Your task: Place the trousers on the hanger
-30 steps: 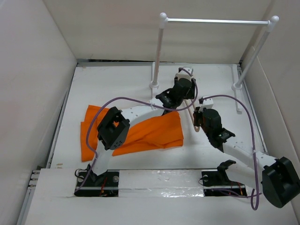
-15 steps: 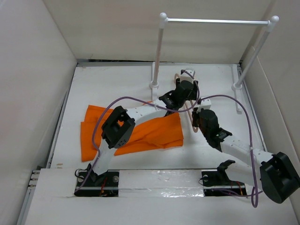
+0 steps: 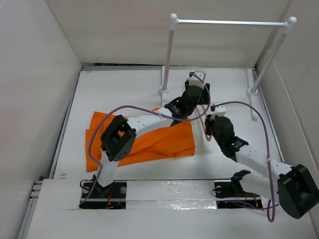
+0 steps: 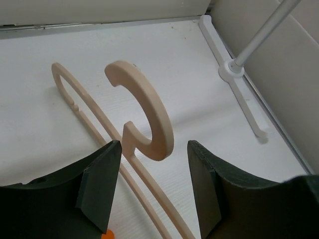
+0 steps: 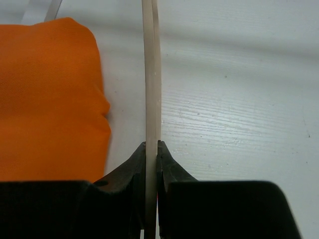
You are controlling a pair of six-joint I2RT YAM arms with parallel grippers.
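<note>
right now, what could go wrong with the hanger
The right claw pinches only a thin bar of the hanger, which could twist or slip. The left claw stands open around the hook; closing off-centre might knock it. The trousers lie close beside that bar and could snag.

Light: falling bright from above.
Shadows: lying faint beside the hanger [image 4: 162,124], ahead of the jaws.
Blur: softening the right gripper [image 5: 151,149].
</note>
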